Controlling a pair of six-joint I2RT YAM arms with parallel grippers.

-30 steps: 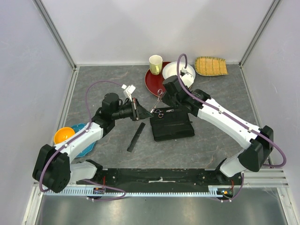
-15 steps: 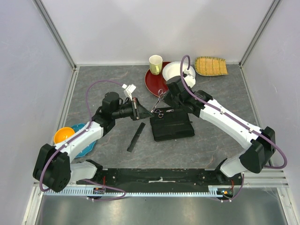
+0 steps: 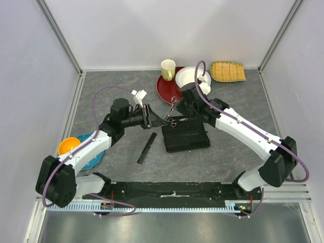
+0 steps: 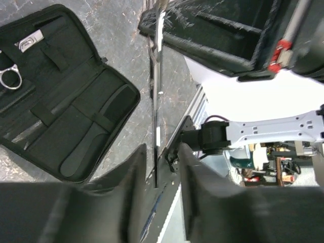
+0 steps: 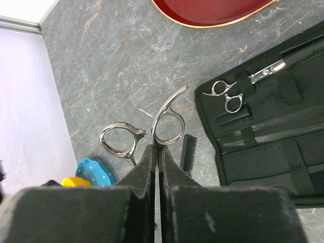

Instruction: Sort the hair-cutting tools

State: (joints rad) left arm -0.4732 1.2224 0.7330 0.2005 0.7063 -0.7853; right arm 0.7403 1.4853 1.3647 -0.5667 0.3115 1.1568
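My right gripper (image 3: 173, 108) (image 5: 157, 149) is shut on a pair of silver scissors (image 3: 172, 106) (image 5: 167, 126), whose finger rings stick out past its fingertips. In the left wrist view the scissors (image 4: 160, 61) appear edge-on and run down between the fingers of my left gripper (image 4: 162, 148) (image 3: 160, 120). That gripper is open and neither finger touches them. A second pair of scissors (image 3: 171, 121) (image 5: 225, 93) lies strapped in the open black case (image 3: 187, 137) (image 4: 61, 101). A black comb-shaped tool (image 4: 91, 136) sits in a case pocket. The long flat black comb (image 3: 147, 148) (image 5: 189, 152) lies on the table.
Behind the grippers stand a red plate (image 3: 166, 87), a cream cup (image 3: 168, 67), a white bowl (image 3: 190, 77) and a woven tray (image 3: 228, 71). An orange bowl (image 3: 69, 146) rests on a blue dish (image 3: 92, 154) at the left, beside the left arm.
The left gripper's fingers have parted from the scissors, which now stay in the right gripper. The right wrist shifted slightly down and to the right, and the left arm barely moved.
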